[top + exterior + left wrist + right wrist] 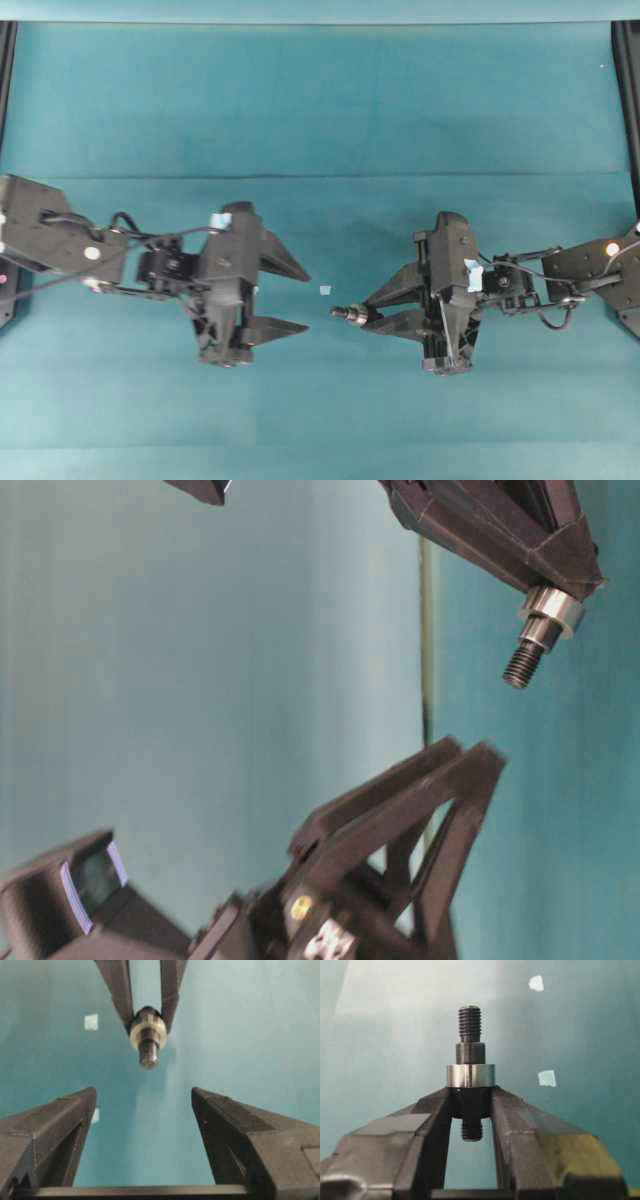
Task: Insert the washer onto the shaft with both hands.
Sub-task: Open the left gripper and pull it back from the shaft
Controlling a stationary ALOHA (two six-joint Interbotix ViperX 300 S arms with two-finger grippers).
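Observation:
My right gripper (368, 312) is shut on the shaft (347, 314), a dark stepped rod held off the table with its threaded tip pointing left. The right wrist view shows its fingers clamping the thick collar of the shaft (470, 1022). The washer (470, 1075), a shiny silvery ring, sits on the shaft right against the fingertips. It also shows as the washer (551, 608) in the table-level view. My left gripper (307, 300) stands open and empty, a short gap from the shaft's tip. In its own view, the left gripper (143, 1091) faces the shaft (148, 1052) end-on.
A small pale scrap (324, 290) lies on the teal cloth between the two grippers. A second scrap (547, 1078) shows in the right wrist view. Black frame rails (628, 90) run along the table's left and right edges.

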